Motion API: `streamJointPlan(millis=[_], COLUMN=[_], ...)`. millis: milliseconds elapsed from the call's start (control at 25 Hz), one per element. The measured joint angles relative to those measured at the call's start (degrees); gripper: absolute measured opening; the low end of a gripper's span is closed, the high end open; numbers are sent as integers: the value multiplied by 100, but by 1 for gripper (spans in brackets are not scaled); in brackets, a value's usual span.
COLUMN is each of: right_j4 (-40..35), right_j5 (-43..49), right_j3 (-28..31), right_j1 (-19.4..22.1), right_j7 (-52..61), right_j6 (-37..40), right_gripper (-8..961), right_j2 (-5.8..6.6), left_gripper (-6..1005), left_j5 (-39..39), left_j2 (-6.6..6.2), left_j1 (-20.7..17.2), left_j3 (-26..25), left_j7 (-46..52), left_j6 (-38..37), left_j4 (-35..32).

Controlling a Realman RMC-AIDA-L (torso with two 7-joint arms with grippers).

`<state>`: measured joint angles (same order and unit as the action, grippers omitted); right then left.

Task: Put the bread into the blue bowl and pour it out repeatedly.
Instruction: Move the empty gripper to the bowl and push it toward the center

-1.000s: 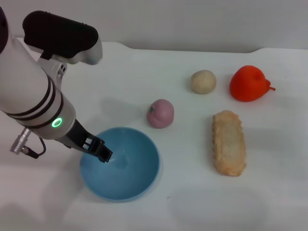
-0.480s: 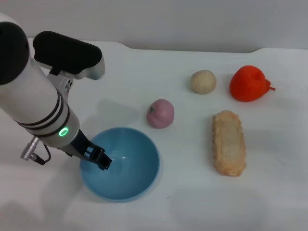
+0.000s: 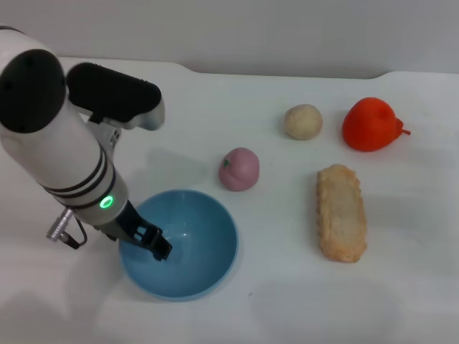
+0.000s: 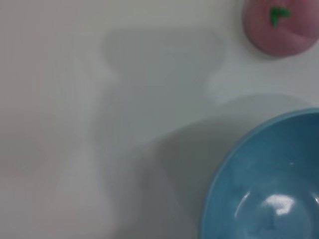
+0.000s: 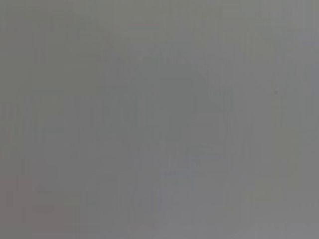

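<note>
Left gripper [image 3: 159, 248] fingers are open at the blue bowl's [image 3: 208, 265] rim; bread [image 3: 341, 213] lies apart

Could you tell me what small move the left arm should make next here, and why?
Probably close the left gripper on the near-left rim of the blue bowl, where its tips sit; it is still open. The bowl is empty and upright, and the bread lies on the table to its right, pale face up, so a steadied bowl seems the likely preparation.
</note>
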<state>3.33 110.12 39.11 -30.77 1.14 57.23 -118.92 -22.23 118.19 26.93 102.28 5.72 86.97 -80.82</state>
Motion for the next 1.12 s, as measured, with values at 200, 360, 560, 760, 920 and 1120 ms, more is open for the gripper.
streamJointPlan(millis=[200, 360, 560, 760, 920, 1120], right_j4=[82, 83, 103, 134, 218, 235], right_j5=[0, 0, 0, 0, 0, 0], right_j3=[0, 0, 0, 0, 3, 10], right_j1=[29, 30, 54, 88, 123, 123], right_j7=[0, 0, 0, 0, 0, 26], right_j6=[7, 13, 44, 157, 204, 248], right_gripper=[552, 551, 550, 549, 548, 547], right_j2=[0, 0, -1, -5, -7, -8], left_gripper=[829, 829, 766, 688, 563, 281], left_j5=[-145, -186, -193, -195, -201, -212], left_j2=[10, 10, -2, -12, -15, -15], left_j1=[197, 220, 229, 243, 248, 280], left_j3=[53, 72, 95, 125, 82, 48], left_j7=[-67, -71, -133, -217, -220, -221], left_j6=[-201, -281, -255, -232, -215, -155], left_j4=[507, 551, 582, 588, 594, 596])
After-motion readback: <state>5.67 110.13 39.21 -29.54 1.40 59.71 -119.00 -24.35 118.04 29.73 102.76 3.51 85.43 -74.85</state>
